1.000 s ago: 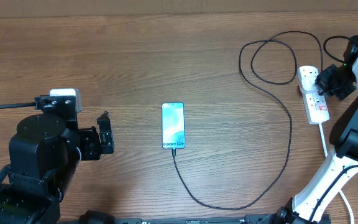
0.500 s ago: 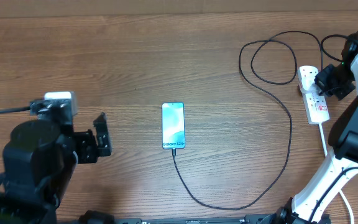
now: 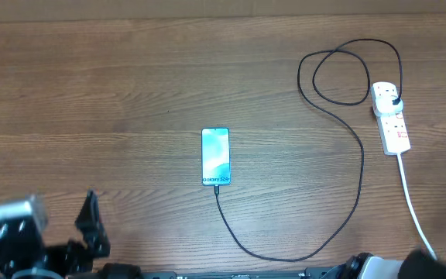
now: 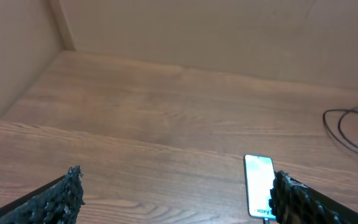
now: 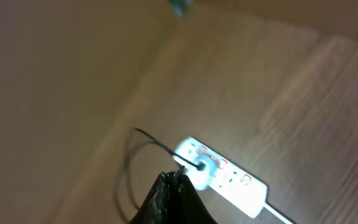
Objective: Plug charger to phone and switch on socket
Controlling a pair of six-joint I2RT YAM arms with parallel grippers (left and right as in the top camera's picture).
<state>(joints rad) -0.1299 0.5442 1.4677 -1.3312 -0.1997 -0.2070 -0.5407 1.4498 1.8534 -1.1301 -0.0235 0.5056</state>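
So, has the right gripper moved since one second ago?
Yes. The right gripper left the socket, pulling back toward the lower right corner of the overhead view.

The left hand [image 4: 178, 194] has 2 black, rough-textured fingers [image 4: 59, 200]; the right hand [image 5: 174, 200] is black too.

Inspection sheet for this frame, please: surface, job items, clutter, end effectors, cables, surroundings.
Surface: wooden table, no damage seen.
Job's things: phone flat, screen lit; charger tip at phone's bottom edge, plug in socket; switch state unreadable.
Clutter: nothing seen.
End effectors: left end effector open, empty; right end effector shut, empty.
Cables: charger looped beside socket; white cord runs toward near edge.
Surroundings: beige wall.
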